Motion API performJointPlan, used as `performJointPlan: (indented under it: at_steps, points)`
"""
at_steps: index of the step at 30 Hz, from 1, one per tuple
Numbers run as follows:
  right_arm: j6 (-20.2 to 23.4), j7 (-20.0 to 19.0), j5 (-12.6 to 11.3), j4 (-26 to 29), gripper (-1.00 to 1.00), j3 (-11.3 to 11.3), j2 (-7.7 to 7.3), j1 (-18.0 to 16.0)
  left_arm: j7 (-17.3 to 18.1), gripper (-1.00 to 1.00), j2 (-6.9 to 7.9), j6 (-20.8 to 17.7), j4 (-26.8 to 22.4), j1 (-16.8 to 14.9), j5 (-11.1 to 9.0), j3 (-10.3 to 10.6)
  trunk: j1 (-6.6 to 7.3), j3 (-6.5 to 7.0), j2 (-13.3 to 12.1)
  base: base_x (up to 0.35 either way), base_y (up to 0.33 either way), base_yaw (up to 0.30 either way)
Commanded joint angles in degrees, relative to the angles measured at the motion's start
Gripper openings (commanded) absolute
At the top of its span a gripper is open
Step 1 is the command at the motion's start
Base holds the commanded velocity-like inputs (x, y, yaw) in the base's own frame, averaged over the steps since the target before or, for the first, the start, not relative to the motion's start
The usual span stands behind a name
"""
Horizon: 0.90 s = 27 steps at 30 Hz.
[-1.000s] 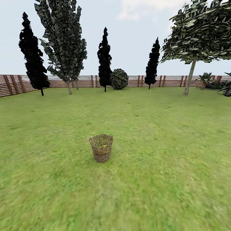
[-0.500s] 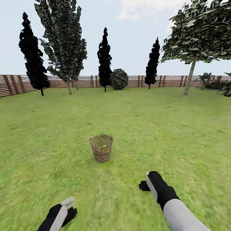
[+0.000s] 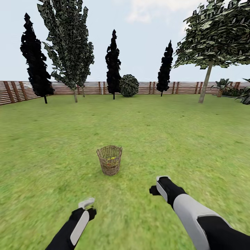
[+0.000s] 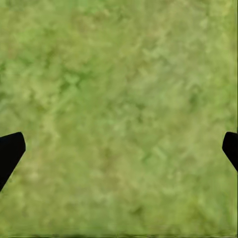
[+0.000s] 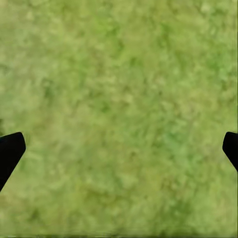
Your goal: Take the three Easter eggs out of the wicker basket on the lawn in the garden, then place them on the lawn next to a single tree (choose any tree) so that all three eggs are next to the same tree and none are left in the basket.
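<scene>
The brown wicker basket (image 3: 109, 160) stands upright on the lawn (image 3: 180, 139), in the middle of the head view. A patch of yellow inside it is the Easter eggs (image 3: 111, 159); how many there are is too small to tell. My left gripper (image 3: 88, 205) hangs over the grass short of the basket and a little left of it. My right gripper (image 3: 155, 186) is over the grass to the basket's right. In the wrist views, the left gripper (image 4: 119, 148) and right gripper (image 5: 119, 148) are open, with grass alone between the black fingertips (image 4: 10, 151).
A tree (image 3: 205, 83) with a bare pale trunk and wide canopy stands at the far right. Another leafy tree (image 3: 75, 93) is far left. Dark conical trees (image 3: 113, 66), a round bush (image 3: 128, 85) and a slatted wooden fence (image 3: 86, 88) line the back.
Both arms have come up into the head view from below and reached forward toward the basket. The basket and the camera have not moved.
</scene>
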<state>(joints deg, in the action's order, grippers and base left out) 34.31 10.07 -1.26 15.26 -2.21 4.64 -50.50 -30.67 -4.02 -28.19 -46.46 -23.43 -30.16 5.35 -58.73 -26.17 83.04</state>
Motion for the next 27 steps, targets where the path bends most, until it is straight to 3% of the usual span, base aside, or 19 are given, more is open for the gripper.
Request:
performJointPlan:
  at_steps: [1,3,5,8,12,17,19,23,27]
  points:
    - [0.5,-0.3,0.0,-0.2,1.00,-0.5,0.07,0.0,-0.4,1.00,0.53,-0.1,0.9,0.0,-0.4,0.5,0.00,-0.06,0.0,0.000,0.000,0.000]
    - [0.7,-0.9,0.2,-0.5,1.00,-1.6,0.15,0.0,-0.3,1.00,1.54,-0.3,2.1,0.0,-0.3,0.8,0.00,-0.06,0.0,0.000,0.000,0.000]
    - [0.4,-1.3,0.2,-0.7,1.00,-3.2,0.11,0.0,-0.2,1.00,3.49,-0.4,2.7,0.0,-0.4,0.9,0.00,-0.06,0.0,0.000,0.000,0.000]
    - [0.2,-1.4,0.2,-0.8,1.00,-4.0,-0.16,0.0,0.1,1.00,5.54,-0.7,2.9,-0.1,-0.7,0.9,0.00,-0.06,0.0,0.000,0.000,0.000]
    - [0.1,-1.5,0.2,-0.8,1.00,-4.2,-0.32,0.0,1.9,1.00,6.80,-4.1,3.0,0.0,-0.8,1.0,0.00,-0.06,0.0,0.000,0.000,0.000]
    - [0.2,-1.3,0.1,-1.0,1.00,-4.2,-0.79,0.0,9.9,1.00,7.21,-7.2,2.8,-0.2,-0.5,1.1,0.00,-0.06,0.0,0.000,0.000,0.000]
    - [0.2,-1.4,0.1,-2.0,1.00,-4.2,-2.04,0.0,11.3,1.00,7.40,-7.7,2.6,-0.2,-0.5,1.1,0.00,-0.06,0.0,0.000,0.000,0.000]
    - [0.2,-1.4,-0.2,-2.6,1.00,-4.3,-2.93,0.0,11.5,1.00,8.28,-8.3,2.6,-0.2,-0.5,0.7,0.00,-0.06,0.0,0.000,0.005,0.000]
    - [0.2,-1.4,-0.3,-2.7,1.00,-4.2,-2.94,0.0,11.7,1.00,10.10,-8.4,2.8,-0.2,-0.5,-1.8,0.00,-0.06,0.0,0.000,0.234,0.000]
